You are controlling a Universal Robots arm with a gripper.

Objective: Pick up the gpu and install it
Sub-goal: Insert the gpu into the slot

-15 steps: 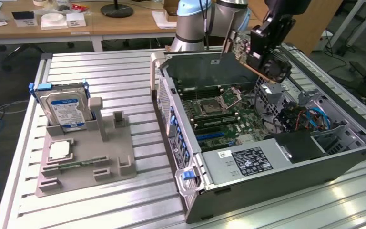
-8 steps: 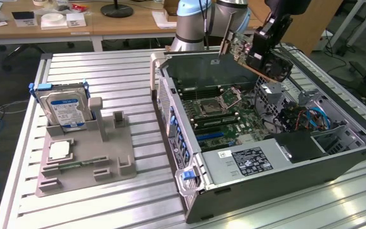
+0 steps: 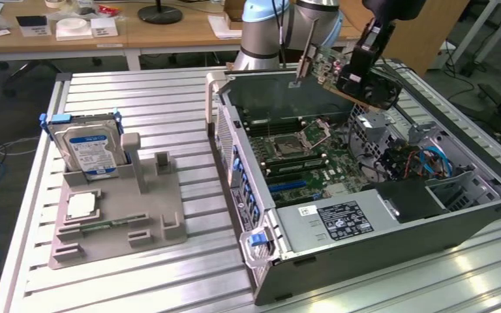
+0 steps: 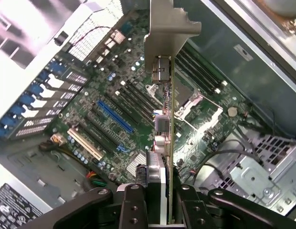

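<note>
Gpu (image 3: 327, 65) clamped in gripper (image 4: 160, 198), hanging over motherboard (image 4: 105, 95), hard drive (image 3: 89, 149) outside case (image 3: 390, 251)

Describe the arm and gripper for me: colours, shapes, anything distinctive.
The arm is a round silver-grey tube with a pale blue joint cap. The gripper is matte black. Its two fingers are built from jointed links dotted with round pivot pins.

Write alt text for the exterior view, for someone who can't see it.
A robot arm's jaws are shut on the gpu, holding it above the open computer case and its motherboard. On the exterior view's left, a grey fixture on the slatted metal table holds a hard drive upright.
</note>
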